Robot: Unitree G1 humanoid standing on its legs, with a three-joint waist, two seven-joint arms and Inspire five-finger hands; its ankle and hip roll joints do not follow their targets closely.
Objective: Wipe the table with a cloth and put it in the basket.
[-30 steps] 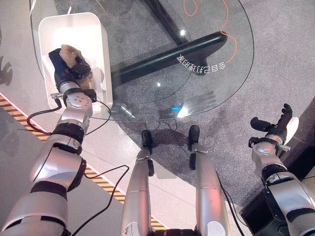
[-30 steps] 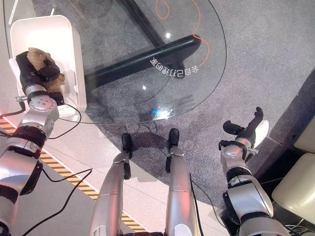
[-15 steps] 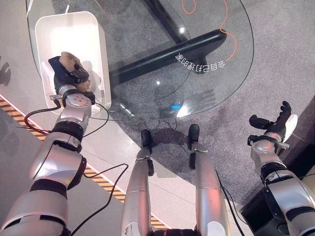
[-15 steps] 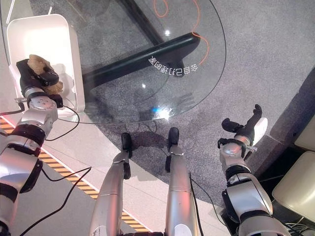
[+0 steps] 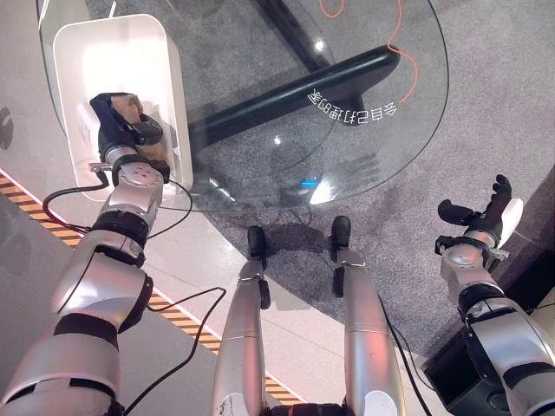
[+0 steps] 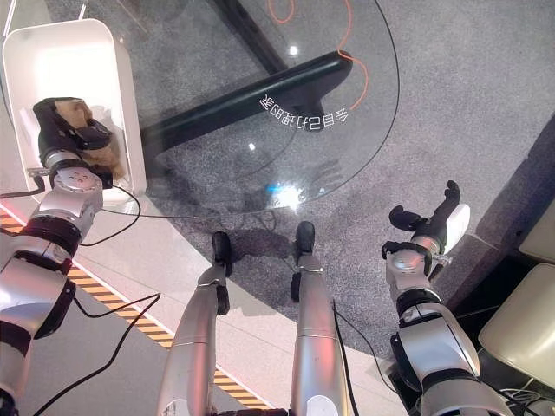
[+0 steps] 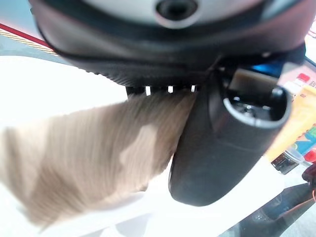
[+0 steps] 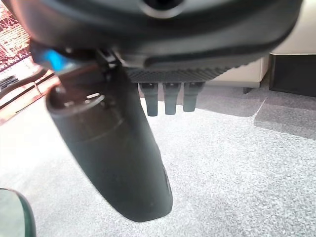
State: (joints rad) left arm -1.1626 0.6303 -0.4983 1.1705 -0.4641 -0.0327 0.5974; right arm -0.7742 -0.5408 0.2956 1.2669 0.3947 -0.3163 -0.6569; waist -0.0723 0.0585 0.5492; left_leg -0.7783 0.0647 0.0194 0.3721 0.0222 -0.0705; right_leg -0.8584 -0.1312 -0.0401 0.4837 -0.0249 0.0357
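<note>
The left hand sits at about ten o'clock in the head views, inside the white rectangular plastic basket, its fingers clenched round the crumpled tan cloth. The cloth bulges out past the dark fingers and rests low in the basket, near the wall facing the robot. The basket stands at the ten o'clock edge of the round clear glass counter, and a black straight base bar shows through the glass. The right hand hangs at about three o'clock, well apart from the counter, above grey carpet, its fingers straight and released, grasping nothing
</note>
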